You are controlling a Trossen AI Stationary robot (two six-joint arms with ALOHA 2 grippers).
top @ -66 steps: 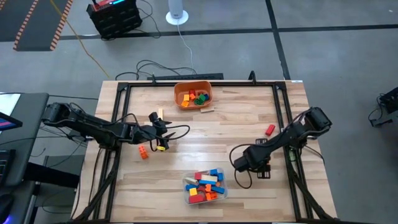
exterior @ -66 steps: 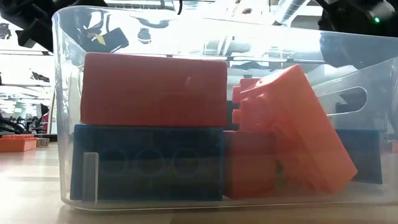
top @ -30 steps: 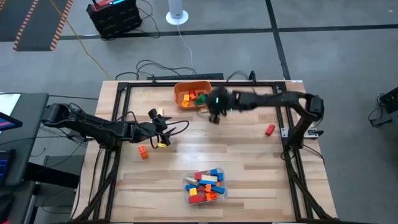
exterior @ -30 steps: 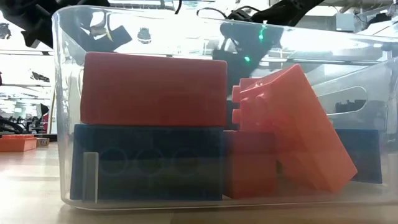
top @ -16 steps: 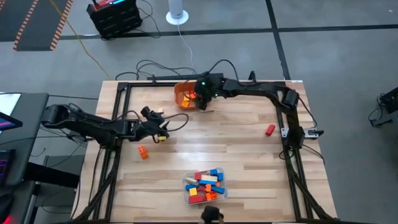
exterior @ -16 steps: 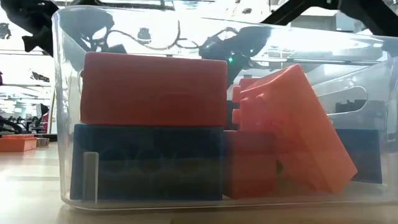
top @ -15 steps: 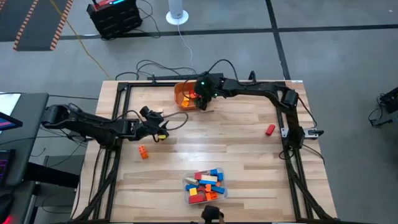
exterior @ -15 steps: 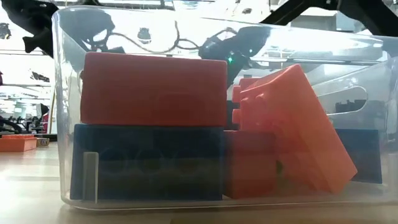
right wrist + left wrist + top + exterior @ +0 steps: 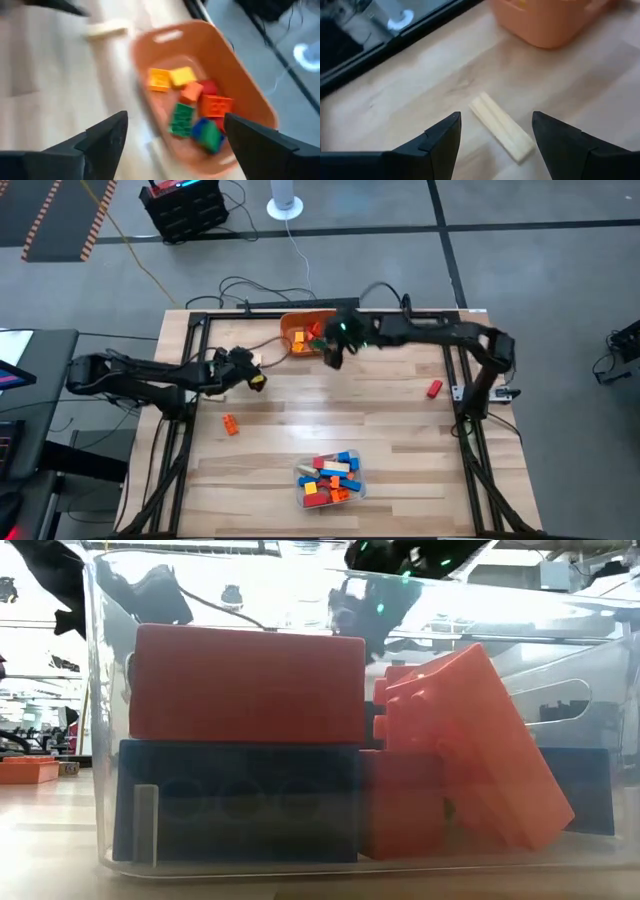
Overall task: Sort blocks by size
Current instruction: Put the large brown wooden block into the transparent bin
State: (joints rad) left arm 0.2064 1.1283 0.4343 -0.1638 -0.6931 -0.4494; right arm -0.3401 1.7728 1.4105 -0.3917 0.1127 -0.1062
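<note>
Plastic blocks lay in three groups: the short squarish ones in the orange bowl (image 9: 305,332) at the far edge of the table (image 9: 400,430), a heap of longer ones in the clear tub (image 9: 330,480) at the near edge, and a few loose on the wood. Of the loose ones, a tan block (image 9: 502,127) lay flat just beside the bowl, a small orange block (image 9: 231,424) sat nearer the left arm, and a red block (image 9: 433,388) lay well apart by the right rail. The left gripper (image 9: 495,137) hovered over the tan block with its fingers spread to either side of it, holding nothing. The right gripper (image 9: 172,137) hung above the bowl, fingers wide and empty. Such bricks were probably light, rigid and smooth-sided, so liable to skid if pinched off-centre. The tan one was long and thin; a hold across its narrow width at mid-length looked safest
</note>
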